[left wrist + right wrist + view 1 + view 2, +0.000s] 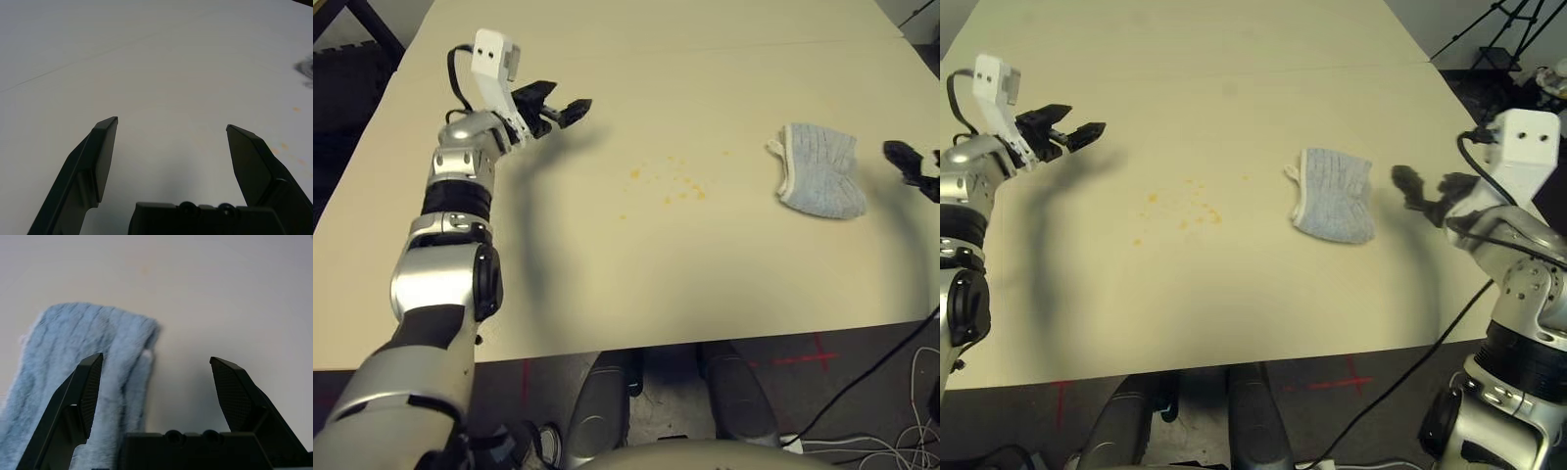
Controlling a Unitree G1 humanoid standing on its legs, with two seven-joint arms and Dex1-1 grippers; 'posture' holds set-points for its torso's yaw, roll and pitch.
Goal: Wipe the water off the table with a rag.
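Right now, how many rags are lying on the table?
1. The rag lies folded on the table, to the right of the water droplets. The open right gripper is beside it, not touching. No other rag can be seen.

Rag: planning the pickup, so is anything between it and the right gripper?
No. Bare table lies between the right gripper and the rag; its fingers are open.

Water [1185,211]: scattered tiny yellow-orange specks, mid-table [1234,313]. Rag [1334,194]: blue-grey terry, faint stripes, white hem, lying crumpled and flat on my right, well apart from the specks.
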